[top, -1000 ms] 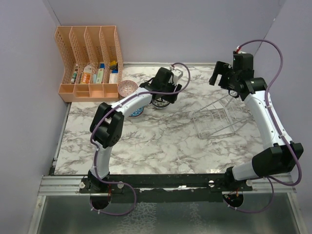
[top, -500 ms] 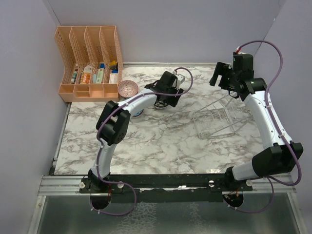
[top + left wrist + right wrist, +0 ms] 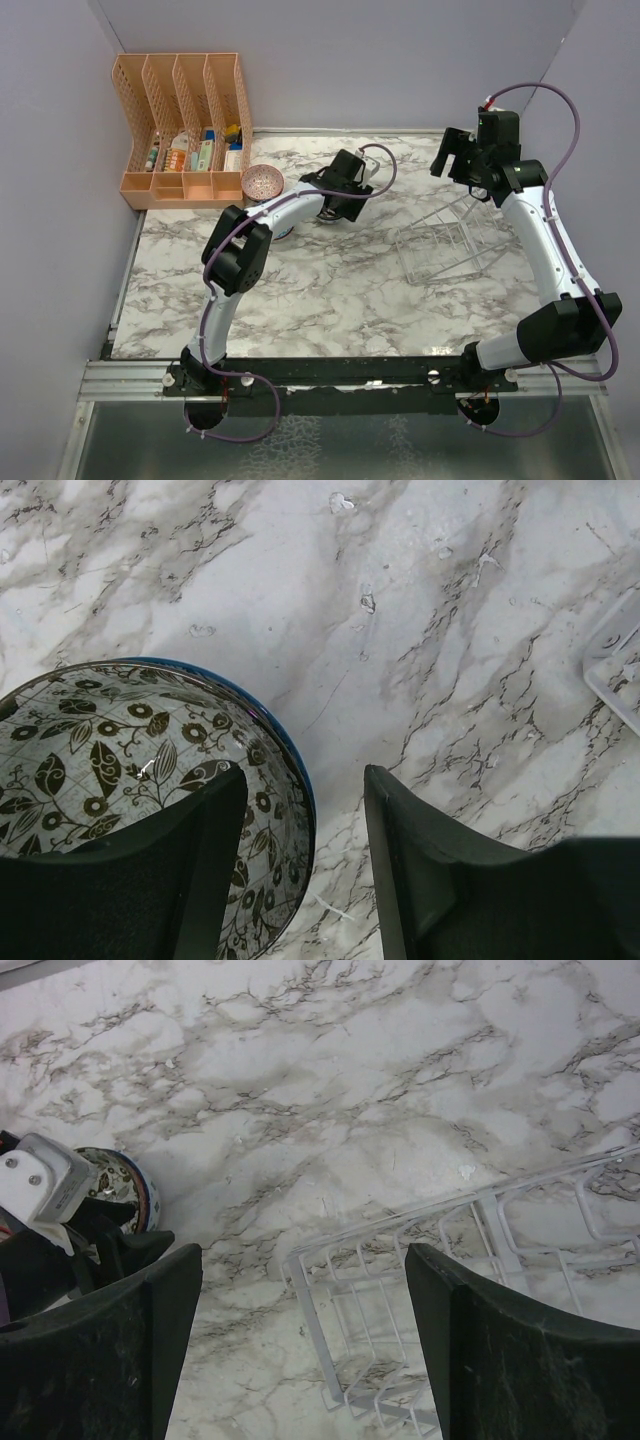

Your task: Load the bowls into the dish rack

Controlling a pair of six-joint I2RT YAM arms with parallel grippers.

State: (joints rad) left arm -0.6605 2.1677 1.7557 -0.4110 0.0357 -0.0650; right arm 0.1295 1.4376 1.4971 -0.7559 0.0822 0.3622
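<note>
Pink bowl (image 3: 263, 181), leaf-patterned bowl (image 3: 100, 730) upright — dish rack (image 3: 445, 250) well apart.

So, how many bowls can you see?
3: a pink bowl by the orange organizer, a blue bowl half under the left arm, a leaf-patterned bowl at the left hand. Others may be hidden.

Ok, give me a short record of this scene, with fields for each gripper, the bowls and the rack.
left gripper: open, one finger inside the leaf-patterned bowl, the other outside, rim between them
right gripper: open, above the edge of the dish rack, holding nothing
dish rack: right part of the table, no bowls in it
other bowls: pink bowl by the orange organizer; blue bowl partly hidden under the left arm
loaded so far: none
</note>
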